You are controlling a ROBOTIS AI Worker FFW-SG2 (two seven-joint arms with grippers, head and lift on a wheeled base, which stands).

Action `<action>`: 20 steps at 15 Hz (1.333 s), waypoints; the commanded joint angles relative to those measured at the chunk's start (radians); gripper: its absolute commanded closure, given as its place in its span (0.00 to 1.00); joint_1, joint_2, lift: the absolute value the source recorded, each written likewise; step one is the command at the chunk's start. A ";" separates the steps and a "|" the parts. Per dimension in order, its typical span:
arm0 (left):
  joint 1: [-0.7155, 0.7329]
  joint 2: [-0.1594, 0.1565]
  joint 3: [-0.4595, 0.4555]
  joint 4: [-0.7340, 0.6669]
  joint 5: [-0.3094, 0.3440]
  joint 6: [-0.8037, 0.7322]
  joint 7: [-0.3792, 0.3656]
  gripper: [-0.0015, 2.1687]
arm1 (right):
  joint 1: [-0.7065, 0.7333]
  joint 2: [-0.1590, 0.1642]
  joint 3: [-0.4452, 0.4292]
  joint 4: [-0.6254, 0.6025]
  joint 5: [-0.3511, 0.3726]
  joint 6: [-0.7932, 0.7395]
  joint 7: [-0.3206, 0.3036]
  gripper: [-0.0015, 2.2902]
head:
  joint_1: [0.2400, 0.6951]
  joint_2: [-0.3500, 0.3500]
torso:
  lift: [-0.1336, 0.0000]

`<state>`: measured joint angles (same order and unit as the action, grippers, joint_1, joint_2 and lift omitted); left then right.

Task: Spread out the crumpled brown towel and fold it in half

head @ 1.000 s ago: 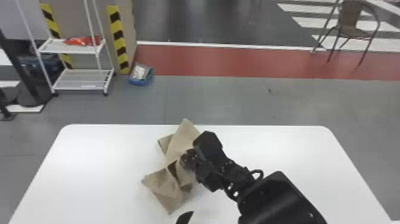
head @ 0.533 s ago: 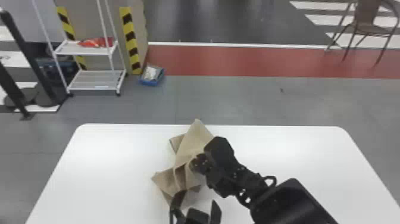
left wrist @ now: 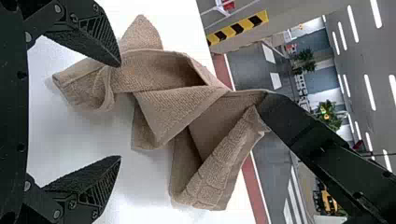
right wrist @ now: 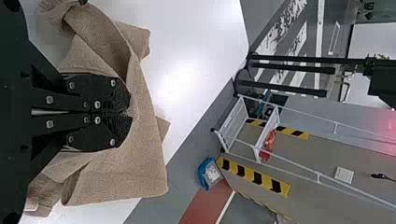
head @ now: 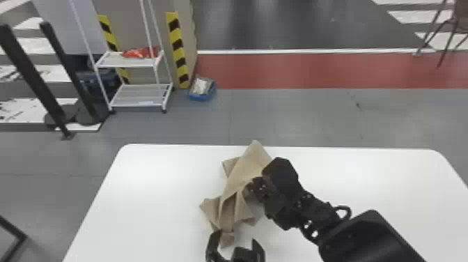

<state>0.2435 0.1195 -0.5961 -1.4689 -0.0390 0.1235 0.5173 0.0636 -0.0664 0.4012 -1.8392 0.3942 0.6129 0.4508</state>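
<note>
1. A left pincer (left wrist: 119, 110) moves in over the counter (head: 383, 181): at the bottom edge of the head view, where only a dark tip showed a second ago, both of its jaws now stand by the near end of the brown towel (head: 240, 181). The head view itself has swung, shifting its background to the right.

2. The arrival puts a second pincer within reach of the cloth, which probably sets up a two-handed pull to spread it. The towel remains twisted and bunched, so the fold in half appears some way off.

3. The right pincer (right wrist: 128, 113), its jaws drawn together, grips the towel partway along its right side. In the left wrist view, the cloth rises in slack folds to that grip.

4. The left pincer is wide open and holds nothing. The towel's near end lies just ahead of it, partly between the jaws in the head view; whether they touch cannot be told.

5. The towel runs from there toward the counter's far edge, one corner overlapping that edge in the head view. A sound next move would be to close the left pincer on a single free corner; catching several layers could lock in the crumple.
</note>
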 commanded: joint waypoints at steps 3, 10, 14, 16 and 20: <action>-0.017 0.000 0.027 -0.008 -0.001 0.149 -0.065 0.10 | 0.002 0.004 -0.005 0.000 -0.014 -0.006 -0.003 0.72 | 1.00 0.58 | 1.00; -0.026 0.003 0.076 -0.093 0.001 0.318 -0.102 0.12 | 0.019 0.002 -0.021 -0.017 -0.020 -0.028 -0.003 0.72 | 1.00 0.63 | 1.00; -0.013 0.005 0.071 -0.119 0.001 0.361 -0.111 0.12 | 0.018 0.004 -0.030 -0.017 -0.020 -0.028 -0.001 0.72 | 1.00 0.64 | 1.00; -0.007 0.006 0.070 -0.139 0.001 0.351 -0.111 0.15 | 0.012 0.004 -0.028 -0.017 -0.028 -0.028 -0.001 0.72 | 1.00 0.63 | 1.00; 0.000 0.003 0.070 -0.154 0.004 0.358 -0.112 0.15 | 0.007 0.004 -0.036 -0.015 -0.038 -0.025 -0.001 0.72 | 1.00 0.63 | 1.00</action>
<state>0.2429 0.1246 -0.5258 -1.6185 -0.0356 0.4750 0.4037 0.0712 -0.0629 0.3680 -1.8555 0.3563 0.5881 0.4495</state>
